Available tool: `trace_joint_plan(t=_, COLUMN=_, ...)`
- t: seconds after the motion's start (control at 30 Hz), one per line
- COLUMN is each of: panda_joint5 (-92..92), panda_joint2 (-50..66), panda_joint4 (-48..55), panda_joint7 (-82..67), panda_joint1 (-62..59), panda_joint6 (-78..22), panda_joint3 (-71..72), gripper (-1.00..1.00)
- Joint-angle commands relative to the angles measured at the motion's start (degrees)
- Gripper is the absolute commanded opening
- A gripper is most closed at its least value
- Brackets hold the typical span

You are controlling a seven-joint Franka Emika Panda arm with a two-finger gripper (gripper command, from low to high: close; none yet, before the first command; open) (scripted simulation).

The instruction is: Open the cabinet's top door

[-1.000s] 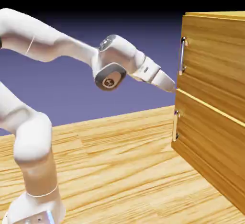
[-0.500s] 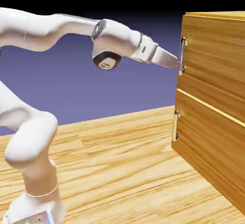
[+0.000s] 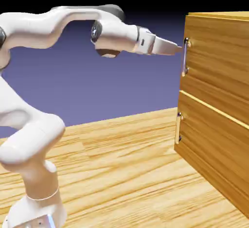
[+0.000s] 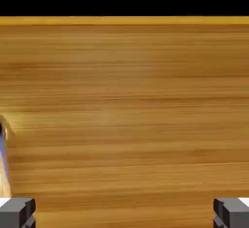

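Cabinet (image 3: 216, 105) sits at the right of the table (image 3: 121, 173), top door (image 3: 219, 59) shut flush above the lower door (image 3: 214, 144). Gripper (image 3: 179, 49) reaches in level from the left, tip right at the upper part of the top door's handle (image 3: 185, 56); can't tell whether it touches. Hand view: both fingertips (image 4: 17, 212) far apart at the bottom corners, spread wide, nothing between them but door wood (image 4: 126, 115).
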Motion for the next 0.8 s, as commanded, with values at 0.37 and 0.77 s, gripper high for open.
trace_joint_plan(t=0.37, panda_joint5=29.9, panda_joint2=-3.5, panda_joint4=7.9, panda_joint7=-20.6, panda_joint1=-13.1, panda_joint6=-1.1, panda_joint3=13.4, gripper=1.0)
trace_joint_plan(t=0.77, panda_joint5=59.8, panda_joint2=-7.0, panda_joint4=15.7, panda_joint7=-41.2, panda_joint1=-26.2, panda_joint6=-2.2, panda_joint3=26.8, gripper=1.0)
